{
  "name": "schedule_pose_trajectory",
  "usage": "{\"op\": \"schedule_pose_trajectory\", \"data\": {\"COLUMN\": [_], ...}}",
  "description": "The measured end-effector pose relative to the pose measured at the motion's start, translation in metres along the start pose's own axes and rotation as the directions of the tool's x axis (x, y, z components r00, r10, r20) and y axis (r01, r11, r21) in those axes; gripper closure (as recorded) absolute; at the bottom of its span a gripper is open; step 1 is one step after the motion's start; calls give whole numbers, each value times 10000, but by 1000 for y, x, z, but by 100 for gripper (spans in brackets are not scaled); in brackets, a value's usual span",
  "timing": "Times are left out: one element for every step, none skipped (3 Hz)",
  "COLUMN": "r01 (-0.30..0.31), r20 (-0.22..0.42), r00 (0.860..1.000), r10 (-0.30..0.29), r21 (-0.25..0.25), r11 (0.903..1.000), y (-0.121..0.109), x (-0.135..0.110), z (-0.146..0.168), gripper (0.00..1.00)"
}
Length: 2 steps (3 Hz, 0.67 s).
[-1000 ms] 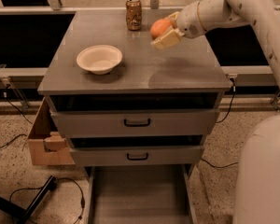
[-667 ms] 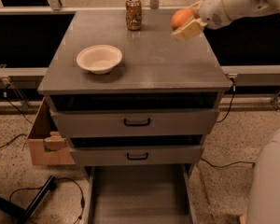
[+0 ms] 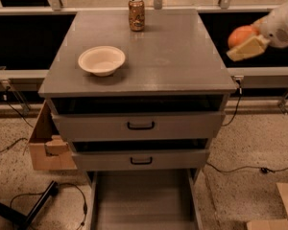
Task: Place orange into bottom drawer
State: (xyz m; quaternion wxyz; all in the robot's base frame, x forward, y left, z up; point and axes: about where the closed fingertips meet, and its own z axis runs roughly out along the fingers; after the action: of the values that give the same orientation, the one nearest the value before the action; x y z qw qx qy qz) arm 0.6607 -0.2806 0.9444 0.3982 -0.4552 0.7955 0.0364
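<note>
The bottom drawer (image 3: 144,202) stands pulled out beneath two upper drawers (image 3: 140,125), a cream bowl (image 3: 102,60) sits on the left of the desk (image 3: 182,56), the tool (image 3: 245,41) grips the orange (image 3: 240,33) in the air off the desk's right edge, and a can (image 3: 136,14) stands at the back.

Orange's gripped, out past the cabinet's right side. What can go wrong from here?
1. The gripper holds the orange beyond the cabinet top's right edge; a slip would likely drop it to the floor.
2. The bottom drawer lies open beneath two upper drawers that stand ajar; a descent may clip them.
</note>
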Motion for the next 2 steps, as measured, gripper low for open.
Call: {"op": "schedule_pose_trajectory", "data": {"r01": [-955,-2159], "r20": [-1091,-1826], "r00": [9890,9585], "r10": [995,2189], "r21": [417,364], "r11": [9946,9757], "y": [30,77], "x": [63,130], "z": [-47,-66], "gripper": [100,100]}}
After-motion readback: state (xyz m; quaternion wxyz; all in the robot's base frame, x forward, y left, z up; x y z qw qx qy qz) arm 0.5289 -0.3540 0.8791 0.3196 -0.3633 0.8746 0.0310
